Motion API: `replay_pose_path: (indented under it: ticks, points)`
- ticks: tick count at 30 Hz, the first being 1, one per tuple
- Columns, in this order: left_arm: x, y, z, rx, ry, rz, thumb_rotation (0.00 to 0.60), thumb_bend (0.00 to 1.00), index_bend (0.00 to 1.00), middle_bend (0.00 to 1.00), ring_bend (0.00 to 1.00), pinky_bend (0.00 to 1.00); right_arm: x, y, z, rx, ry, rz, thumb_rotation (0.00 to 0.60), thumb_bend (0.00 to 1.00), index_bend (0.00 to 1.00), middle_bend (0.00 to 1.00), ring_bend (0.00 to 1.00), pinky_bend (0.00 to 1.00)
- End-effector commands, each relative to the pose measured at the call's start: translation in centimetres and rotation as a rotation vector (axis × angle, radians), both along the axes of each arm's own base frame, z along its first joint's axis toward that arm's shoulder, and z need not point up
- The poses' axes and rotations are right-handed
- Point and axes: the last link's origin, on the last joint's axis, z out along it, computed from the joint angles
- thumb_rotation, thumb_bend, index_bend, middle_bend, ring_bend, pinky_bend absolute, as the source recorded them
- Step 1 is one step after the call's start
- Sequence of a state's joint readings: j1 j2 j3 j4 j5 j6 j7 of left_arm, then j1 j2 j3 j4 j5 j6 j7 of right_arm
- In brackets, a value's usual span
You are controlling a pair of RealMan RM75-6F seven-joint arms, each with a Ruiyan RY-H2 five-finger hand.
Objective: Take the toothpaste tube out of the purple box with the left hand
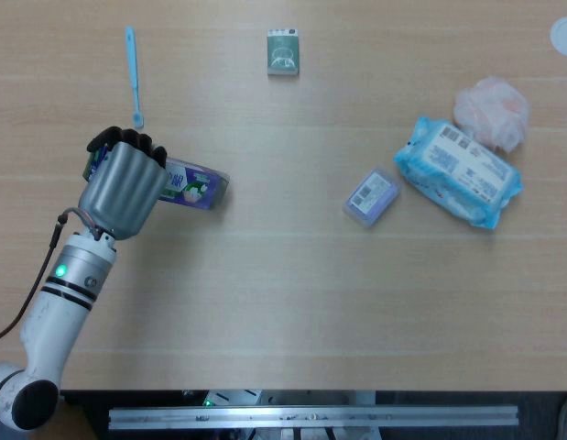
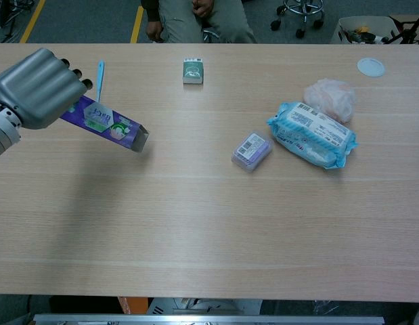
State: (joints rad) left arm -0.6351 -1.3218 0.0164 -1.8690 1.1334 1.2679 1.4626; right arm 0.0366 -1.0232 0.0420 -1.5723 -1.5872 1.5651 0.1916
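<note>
The left robot hand (image 2: 34, 88) grips one end of the purple box (image 2: 109, 124), fingers wrapped over it, and holds it tilted with its open end dipping toward the counter (image 2: 209, 223). The toothpaste tube cannot be seen; whether it sits inside the box I cannot tell. Farther right lie a small purple packet (image 2: 251, 150) and a blue wipes pack (image 2: 312, 134). Beyond the hand lies a blue toothbrush (image 1: 133, 75).

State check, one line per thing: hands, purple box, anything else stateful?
Left hand: grips the purple toothpaste box.
Purple toothpaste box: held tilted, open end lowest, no tube showing.
Blue toothbrush: flat on table.
Blue wet-wipes pack: closed, flat.
Right hand: not in view.
</note>
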Motion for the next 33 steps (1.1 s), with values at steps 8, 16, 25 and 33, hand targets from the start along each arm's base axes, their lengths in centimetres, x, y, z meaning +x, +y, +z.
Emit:
replay_pose_path:
  ticks: [8,16,25,33]
  points:
    - [0.0,-0.2,-0.8,-0.01,0.042,-0.002,0.6,0.22,0.36,0.5,0.43,0.55,-0.2,0.1,-0.1,0.003,-0.003,-0.004,0.6,0.24,0.5,0.51,0.54,0.6]
    - [-0.3,-0.5,-1.1,-0.008,0.071,-0.037,0.6,0.22,0.23,0.42,0.34,0.5,-0.1,0.2,-0.2,0.005,-0.007,-0.001,0.6,0.24,0.5,0.51,0.54,0.6]
    - [0.3,0.0,0.2,0.018,-0.009,-0.027,0.6,0.22,0.29,0.45,0.34,0.5,-0.1,0.2,0.1,-0.005,-0.009,0.001,0.6,0.24,0.5,0.51,0.54,0.6]
    - [0.5,0.5,2.4,0.061,-0.103,-0.025,0.6,0.22,0.29,0.45,0.34,0.5,-0.1,0.1,0.0,0.0,-0.007,0.003,0.6,0.24,0.5,0.51,0.54,0.6]
